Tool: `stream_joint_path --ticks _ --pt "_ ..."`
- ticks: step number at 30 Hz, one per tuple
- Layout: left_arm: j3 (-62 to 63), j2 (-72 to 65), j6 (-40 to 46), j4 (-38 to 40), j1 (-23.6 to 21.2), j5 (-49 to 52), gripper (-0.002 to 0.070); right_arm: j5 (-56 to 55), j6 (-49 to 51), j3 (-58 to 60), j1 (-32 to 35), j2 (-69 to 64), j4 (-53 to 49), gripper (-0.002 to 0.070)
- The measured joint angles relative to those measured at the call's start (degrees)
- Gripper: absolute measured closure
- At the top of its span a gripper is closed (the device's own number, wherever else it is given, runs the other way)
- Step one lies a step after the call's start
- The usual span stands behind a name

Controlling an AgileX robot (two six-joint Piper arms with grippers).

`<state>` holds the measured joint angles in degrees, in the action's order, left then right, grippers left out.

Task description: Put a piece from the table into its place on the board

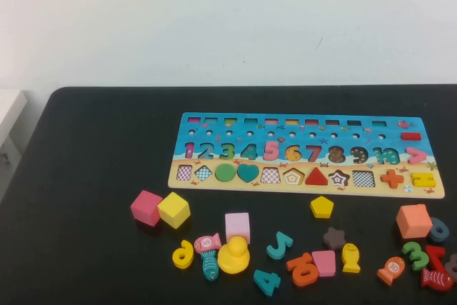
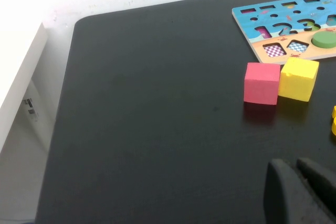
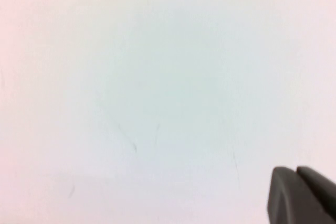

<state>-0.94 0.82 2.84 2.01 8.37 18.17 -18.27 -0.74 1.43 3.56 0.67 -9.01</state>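
Note:
The piece, a small flat yellow pentagon [image 1: 322, 206], lies on the black table [image 1: 93, 148] just in front of the board [image 1: 307, 188]. Its place, the pentagon hollow [image 1: 293, 176], lies empty in the sandy slot row between a checkered square hollow and the red triangle. Neither arm appears in the high view. My left gripper [image 2: 294, 165] hovers shut and empty over bare table at the robot's left, near a pink cube [image 2: 261, 83] and a yellow cube [image 2: 298, 78]. My right gripper [image 3: 294, 171] is shut, holds nothing and faces a white wall.
Loose pieces crowd the table's front: pink cube [image 1: 146, 207], yellow cube [image 1: 173, 209], pink block [image 1: 237, 226], yellow duck shape [image 1: 233, 255], brown star [image 1: 333, 238], yellow fish [image 1: 350, 257], orange cube [image 1: 413, 220], several numbers. A white shelf [image 1: 8, 108] stands past the left edge.

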Motion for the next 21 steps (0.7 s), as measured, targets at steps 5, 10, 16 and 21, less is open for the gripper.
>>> stream_joint_path --ticks 5,10,16,21 --pt "0.0 0.0 0.0 0.0 0.0 0.0 0.0676 -2.85 1.15 -0.1 0.0 0.0 0.96 0.0657" --pt "0.0 0.0 0.0 0.0 0.0 0.0 0.0676 7.98 1.84 -7.68 0.0 0.0 0.96 0.0657" --pt "0.0 0.0 0.0 0.0 0.0 0.0 0.0676 29.78 1.99 -24.51 0.0 -7.49 1.32 0.0657" --pt "0.0 0.0 0.11 0.0 0.0 0.0 0.0677 41.63 1.5 -34.85 0.0 -20.04 2.26 0.0657"
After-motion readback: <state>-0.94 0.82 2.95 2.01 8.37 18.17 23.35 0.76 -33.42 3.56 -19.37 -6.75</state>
